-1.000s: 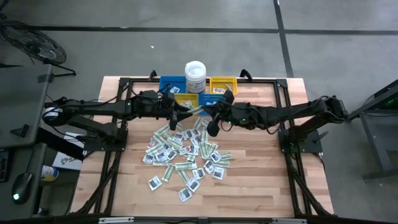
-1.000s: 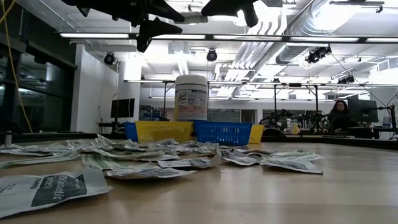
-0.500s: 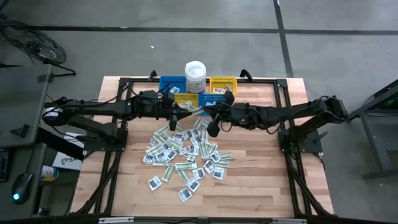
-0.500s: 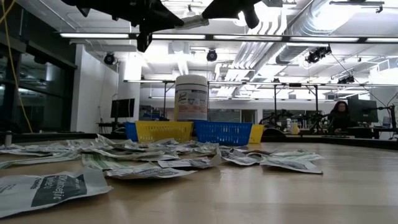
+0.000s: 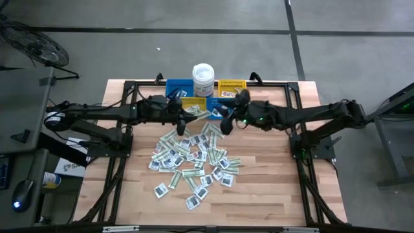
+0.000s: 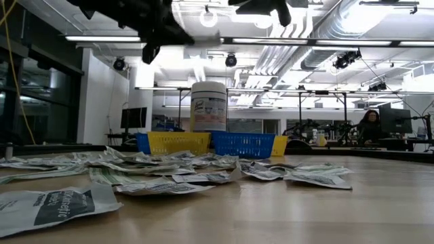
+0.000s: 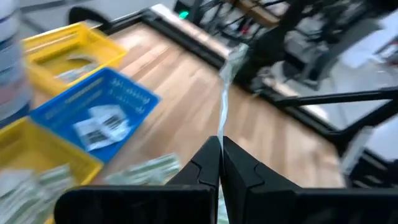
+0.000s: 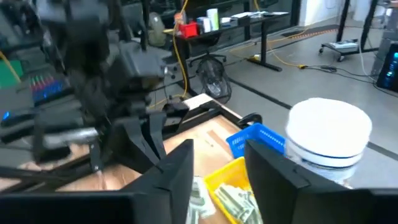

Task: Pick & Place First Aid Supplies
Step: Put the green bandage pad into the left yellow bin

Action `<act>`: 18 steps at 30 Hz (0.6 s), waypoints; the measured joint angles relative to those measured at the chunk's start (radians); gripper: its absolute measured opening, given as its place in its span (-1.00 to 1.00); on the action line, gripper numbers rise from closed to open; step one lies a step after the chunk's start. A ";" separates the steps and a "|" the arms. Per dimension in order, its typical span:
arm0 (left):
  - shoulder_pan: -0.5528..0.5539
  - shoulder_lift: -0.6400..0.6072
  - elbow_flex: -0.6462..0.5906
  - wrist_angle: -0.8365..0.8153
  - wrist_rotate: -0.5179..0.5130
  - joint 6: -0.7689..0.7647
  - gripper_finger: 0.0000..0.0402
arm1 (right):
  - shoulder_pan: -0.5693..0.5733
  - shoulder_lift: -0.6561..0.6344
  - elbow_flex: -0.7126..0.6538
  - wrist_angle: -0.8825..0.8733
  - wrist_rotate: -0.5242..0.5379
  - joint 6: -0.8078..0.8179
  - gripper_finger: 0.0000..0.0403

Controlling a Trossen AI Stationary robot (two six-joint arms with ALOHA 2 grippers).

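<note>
One camera looks straight down on the whole counter (image 5: 259, 188) from far above; another sits at counter-top level, facing the bins (image 6: 234, 143) and tub (image 6: 208, 106). Each wrist camera looks closely past its own fingers, both catching those bins.

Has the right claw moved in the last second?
Yes. In the high view the right claw has pulled back from over the packets toward the yellow bin, open, leaving the strip in the left claw.
</note>
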 joint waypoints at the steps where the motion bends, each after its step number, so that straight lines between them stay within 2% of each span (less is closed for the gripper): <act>1: 0.013 0.000 0.000 -0.029 -0.001 -0.001 -1.00 | -0.006 -0.017 0.000 -0.021 0.004 0.007 -0.25; 5: 0.082 0.000 0.000 -0.161 -0.003 -0.014 -1.00 | -0.023 -0.079 0.000 -0.095 0.005 0.012 -0.14; 11: 0.211 0.003 0.000 -0.296 0.031 0.052 -1.00 | -0.024 -0.134 0.000 -0.189 0.042 0.011 -0.11; 18: 0.305 0.082 0.001 -0.321 0.089 0.183 -1.00 | -0.024 -0.141 0.000 -0.238 0.047 0.014 -0.11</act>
